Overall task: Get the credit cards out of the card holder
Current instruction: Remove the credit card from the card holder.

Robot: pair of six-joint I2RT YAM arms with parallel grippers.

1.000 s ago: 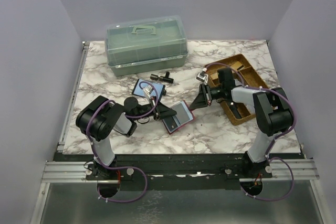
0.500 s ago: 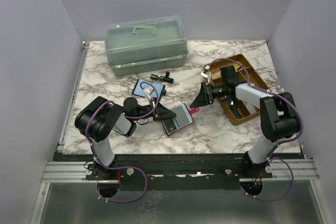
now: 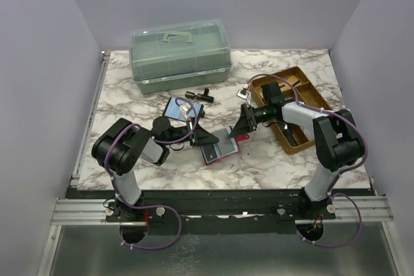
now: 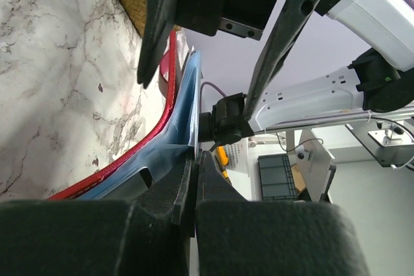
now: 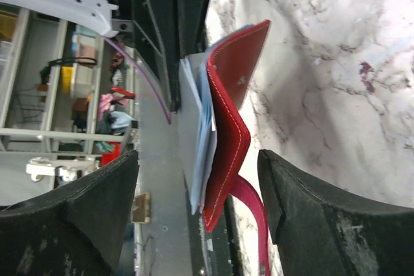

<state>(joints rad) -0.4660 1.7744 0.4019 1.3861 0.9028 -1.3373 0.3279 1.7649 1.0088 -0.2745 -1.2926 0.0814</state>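
The red card holder [image 3: 218, 149] stands tilted on its edge at the table's middle, half open, with blue inner panels. My left gripper [image 3: 202, 140] is shut on its left blue panel; in the left wrist view the pinch [image 4: 196, 159] closes on that panel below the red cover [image 4: 167, 92]. My right gripper [image 3: 243, 125] is open, its fingers either side of the holder's right edge without touching it. In the right wrist view the red cover [image 5: 234, 95] and the pale blue credit cards [image 5: 199, 130] sit between the open fingers [image 5: 97, 205], and the red tab [image 5: 249, 205] hangs loose.
A green lidded toolbox [image 3: 180, 53] stands at the back left. A wooden tray [image 3: 294, 71] lies under my right arm. A dark-edged blue case [image 3: 174, 106] and a small black T-shaped part [image 3: 199, 95] lie behind my left gripper.
My right gripper has gone from nearly shut to open and come in left around the card holder's right edge. The holder now stands more upright in my left gripper.
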